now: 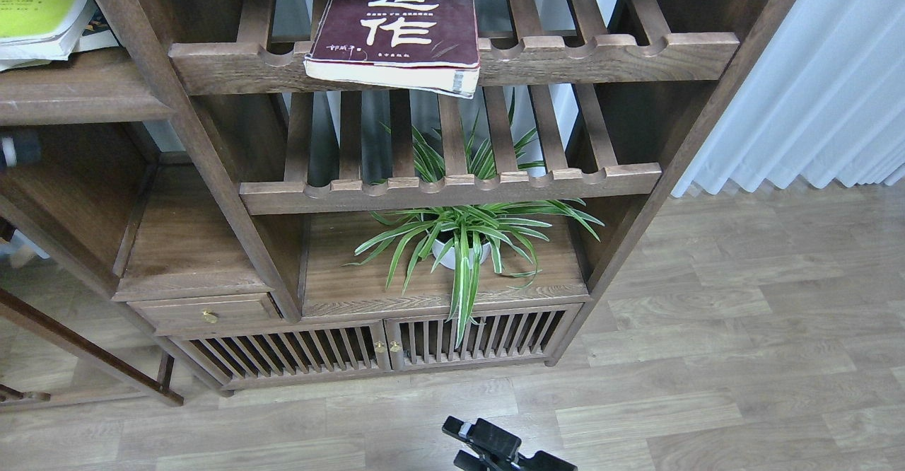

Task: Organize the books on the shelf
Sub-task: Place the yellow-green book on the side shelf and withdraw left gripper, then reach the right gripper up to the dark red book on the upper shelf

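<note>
The thick maroon book (399,22) with big white characters lies flat on the top slatted rack (608,57), its bottom edge hanging over the notched front rail. The yellow-and-white book (39,4) lies on the solid dark-brown shelf (71,92) at the top left, cut off by the edge of the view. A dark corner of another book (106,36) peeks out beside it; I cannot read a "300" on it. A black gripper (495,446), likely my right, shows small at the bottom middle, far below the books. A dark part (18,149) at the left edge is an object on the left shelf.
A second slatted rack (452,192) sits below the top one. A potted spider plant (459,241) stands on the board under it. Below are slatted cabinet doors (382,347) and a small drawer (208,313). Wooden floor and a white curtain (827,89) lie to the right.
</note>
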Robot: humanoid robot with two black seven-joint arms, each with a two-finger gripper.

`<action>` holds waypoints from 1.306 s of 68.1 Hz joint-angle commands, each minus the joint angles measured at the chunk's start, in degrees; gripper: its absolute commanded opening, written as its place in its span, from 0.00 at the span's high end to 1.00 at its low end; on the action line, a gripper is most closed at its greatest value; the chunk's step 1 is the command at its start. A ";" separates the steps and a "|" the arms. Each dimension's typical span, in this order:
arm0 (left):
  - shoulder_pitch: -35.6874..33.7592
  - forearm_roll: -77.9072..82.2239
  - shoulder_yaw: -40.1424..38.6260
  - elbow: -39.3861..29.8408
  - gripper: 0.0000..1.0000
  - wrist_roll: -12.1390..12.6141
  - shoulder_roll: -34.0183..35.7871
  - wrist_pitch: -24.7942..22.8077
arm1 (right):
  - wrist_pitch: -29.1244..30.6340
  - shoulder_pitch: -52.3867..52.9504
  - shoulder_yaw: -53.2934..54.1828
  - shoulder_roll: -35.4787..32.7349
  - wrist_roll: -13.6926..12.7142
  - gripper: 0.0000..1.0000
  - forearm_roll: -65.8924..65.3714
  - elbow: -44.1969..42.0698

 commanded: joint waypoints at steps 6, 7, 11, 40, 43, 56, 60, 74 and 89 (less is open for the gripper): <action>11.63 -2.14 0.09 2.26 0.01 -3.88 -6.95 0.00 | 0.00 0.50 -0.09 0.00 0.01 0.01 -0.01 -1.60; 12.17 -2.50 0.09 2.53 0.01 -3.96 -7.57 0.00 | 0.00 0.50 -0.09 0.00 0.01 0.01 -0.01 -1.68; 15.15 -4.87 0.00 4.02 0.01 -3.97 -11.96 0.00 | 0.00 0.50 -0.09 0.00 0.01 0.01 -0.01 -1.77; 24.82 -11.29 -1.58 21.16 0.01 -4.23 -41.49 0.00 | 0.00 2.25 0.17 0.00 0.01 0.01 -0.01 -1.42; 25.44 -11.29 -2.02 22.12 0.01 -4.23 -43.51 0.00 | 0.00 2.43 0.26 0.00 0.01 0.01 -0.01 -1.33; 27.55 -11.29 -3.07 26.43 0.01 -4.32 -50.73 0.00 | 0.00 3.05 0.79 0.00 0.01 0.01 -0.01 -0.98; 28.61 -11.29 -3.07 28.28 0.01 -4.32 -53.10 0.00 | 0.00 3.31 1.05 0.00 0.01 0.01 -0.01 -0.37; 32.03 -10.50 -2.55 34.35 0.01 -3.79 -60.48 0.00 | 0.00 3.92 6.67 0.00 0.01 0.01 -0.19 7.28; 32.03 -10.33 -2.19 34.35 0.01 -3.70 -61.28 0.00 | -0.21 3.84 11.86 0.00 0.01 0.02 -0.36 21.76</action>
